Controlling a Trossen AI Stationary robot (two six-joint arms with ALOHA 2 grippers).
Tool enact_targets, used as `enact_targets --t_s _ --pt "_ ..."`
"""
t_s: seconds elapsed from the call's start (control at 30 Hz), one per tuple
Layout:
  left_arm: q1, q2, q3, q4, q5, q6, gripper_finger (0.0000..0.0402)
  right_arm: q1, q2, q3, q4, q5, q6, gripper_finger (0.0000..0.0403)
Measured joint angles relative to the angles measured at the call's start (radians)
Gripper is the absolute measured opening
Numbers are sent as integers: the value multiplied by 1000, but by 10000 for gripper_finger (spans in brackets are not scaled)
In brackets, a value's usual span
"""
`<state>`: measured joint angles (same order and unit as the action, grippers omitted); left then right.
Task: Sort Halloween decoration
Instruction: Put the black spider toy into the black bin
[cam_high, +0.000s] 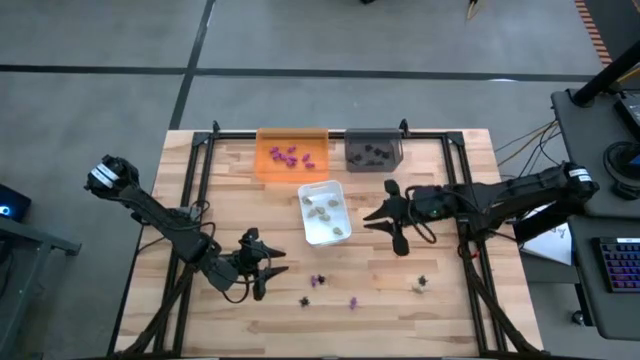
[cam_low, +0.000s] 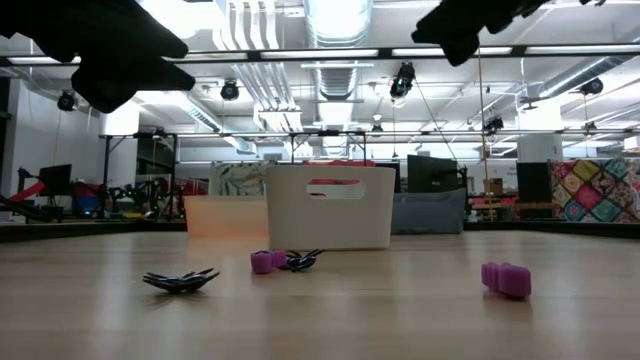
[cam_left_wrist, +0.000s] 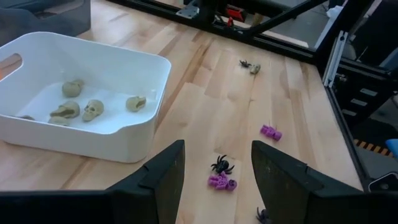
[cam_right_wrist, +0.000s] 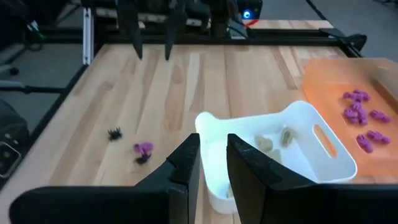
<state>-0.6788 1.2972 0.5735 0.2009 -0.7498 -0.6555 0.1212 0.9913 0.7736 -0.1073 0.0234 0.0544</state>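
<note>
Loose decoration pieces lie on the table's near middle: a purple and a black one together (cam_high: 317, 281), a black one (cam_high: 305, 300), a purple one (cam_high: 354, 301), and a black and a beige one (cam_high: 420, 285). My left gripper (cam_high: 265, 262) is open and empty, left of them and above the table. In its wrist view (cam_left_wrist: 214, 180) the black spider (cam_left_wrist: 222, 165) and the purple piece (cam_left_wrist: 222, 182) show between the fingers, farther off. My right gripper (cam_high: 385, 222) is nearly closed, held high just right of the white tray (cam_high: 323, 211); it also shows in its wrist view (cam_right_wrist: 213, 162).
Three trays stand at the far middle: the orange one (cam_high: 292, 153) with purple pieces, the grey one (cam_high: 373, 150) with black pieces, and nearer, the white one (cam_left_wrist: 74, 118) with beige skulls (cam_left_wrist: 93, 110). A black frame runs along the table's edges (cam_high: 330, 133).
</note>
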Motion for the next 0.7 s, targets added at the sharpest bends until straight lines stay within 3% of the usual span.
enact_targets --t_s 0.2,0.4,0.7 --pt "0 6 0 44 0 4 168 84 -1 -29 1 65 39 70" --pt "-2 92 0 200 2 67 168 156 0 -61 17 95 100 68" --pt "-3 237 60 241 102 70 168 256 0 -112 27 116 240 64"
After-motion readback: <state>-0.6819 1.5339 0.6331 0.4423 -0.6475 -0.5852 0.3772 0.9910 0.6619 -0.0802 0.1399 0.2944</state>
